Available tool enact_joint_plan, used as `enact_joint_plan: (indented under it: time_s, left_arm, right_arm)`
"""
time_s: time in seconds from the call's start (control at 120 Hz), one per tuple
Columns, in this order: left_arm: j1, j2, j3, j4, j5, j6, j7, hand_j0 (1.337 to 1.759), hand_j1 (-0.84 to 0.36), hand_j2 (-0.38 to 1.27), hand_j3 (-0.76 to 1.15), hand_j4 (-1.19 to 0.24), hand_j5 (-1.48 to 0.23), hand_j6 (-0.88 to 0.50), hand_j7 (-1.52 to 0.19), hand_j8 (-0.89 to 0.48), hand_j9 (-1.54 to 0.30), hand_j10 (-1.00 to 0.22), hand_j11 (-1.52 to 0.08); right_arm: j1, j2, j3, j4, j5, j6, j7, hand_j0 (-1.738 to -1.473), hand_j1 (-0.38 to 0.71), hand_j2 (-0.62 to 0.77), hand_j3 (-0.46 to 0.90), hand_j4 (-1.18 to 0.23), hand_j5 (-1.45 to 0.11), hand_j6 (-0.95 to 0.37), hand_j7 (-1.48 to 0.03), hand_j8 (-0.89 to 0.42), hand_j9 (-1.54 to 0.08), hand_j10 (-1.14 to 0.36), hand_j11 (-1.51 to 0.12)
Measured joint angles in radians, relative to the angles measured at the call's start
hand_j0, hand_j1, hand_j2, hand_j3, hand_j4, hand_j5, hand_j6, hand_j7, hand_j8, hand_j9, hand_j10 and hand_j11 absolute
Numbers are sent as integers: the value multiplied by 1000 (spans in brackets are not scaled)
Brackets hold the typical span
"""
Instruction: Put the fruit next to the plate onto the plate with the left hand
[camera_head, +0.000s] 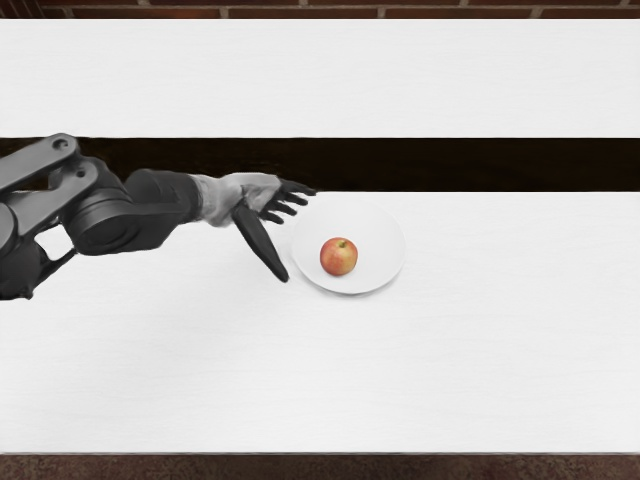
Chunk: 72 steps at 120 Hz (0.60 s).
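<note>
A broad white worktop, smooth and matte, fills the near half of the scene. Beyond a dark gap lies a second white surface of the same flat finish, and a strip of red-brown brick wall shows along the far edge.

The left arm comes in from the left, built of dark grey rounded housings and lighter grey links, and reaches right above the worktop's far edge. A round, shallow white plate with a glossy rim sits on the worktop near its far edge, a little right of centre.

The left hand, pale at the wrist and black toward the tips, hovers just left of the plate. Its fingers are spread apart and hold nothing. One long black digit slants down toward the plate's left rim; contact cannot be judged.

The apple, round, red with a yellow flush, rests on the plate, slightly left of its middle, apart from the hand.
</note>
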Motion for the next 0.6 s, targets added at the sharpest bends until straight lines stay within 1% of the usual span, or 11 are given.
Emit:
enact_joint_plan:
  time_s: [0.058,0.142,0.2,0.258,0.308,0.358,0.467,0.492,0.6]
  left_arm:
    - [93,19,-126,27,-56,-111,0,1658,268,16,0,-75,-106,-64,-106,-69,-104,-80,-104]
    - [165,41,-304,73,-129,-266,0,1658,283,13,0,-61,-85,-54,-84,-57,-83,-64,-83]
    - [188,56,-410,125,-186,-325,0,1658,290,12,0,-53,-74,-48,-73,-51,-73,-56,-73]
    - [187,84,-478,209,-266,-358,0,1658,296,10,0,-47,-64,-43,-64,-45,-64,-49,-64]
    - [193,86,-510,285,-328,-375,0,1658,301,9,0,-42,-58,-39,-58,-41,-57,-44,-57]
    - [210,87,-523,336,-366,-386,0,1658,306,8,0,-37,-51,-35,-51,-36,-50,-38,-50]
    - [220,87,-515,428,-407,-397,0,1658,315,7,0,-29,-39,-27,-39,-28,-39,-29,-39]
    - [231,93,-512,448,-412,-398,0,1658,317,6,0,-28,-38,-26,-37,-27,-37,-28,-37]
    - [247,114,-503,508,-424,-402,0,1658,321,5,0,-23,-31,-22,-31,-22,-31,-23,-31]
  right_arm:
    - [0,0,0,0,0,0,0,-1658,-349,0,0,0,0,0,0,0,0,0,0]
    - [0,0,0,0,0,0,0,-1658,-349,0,0,0,0,0,0,0,0,0,0]
    - [0,0,0,0,0,0,0,-1658,-349,0,0,0,0,0,0,0,0,0,0]
    - [0,0,0,0,0,0,0,-1658,-349,0,0,0,0,0,0,0,0,0,0]
    - [0,0,0,0,0,0,0,-1658,-349,0,0,0,0,0,0,0,0,0,0]
    - [0,0,0,0,0,0,0,-1658,-349,0,0,0,0,0,0,0,0,0,0]
    - [0,0,0,0,0,0,0,-1658,-349,0,0,0,0,0,0,0,0,0,0]
    - [0,0,0,0,0,0,0,-1658,-349,0,0,0,0,0,0,0,0,0,0]
    - [0,0,0,0,0,0,0,-1658,-349,0,0,0,0,0,0,0,0,0,0]
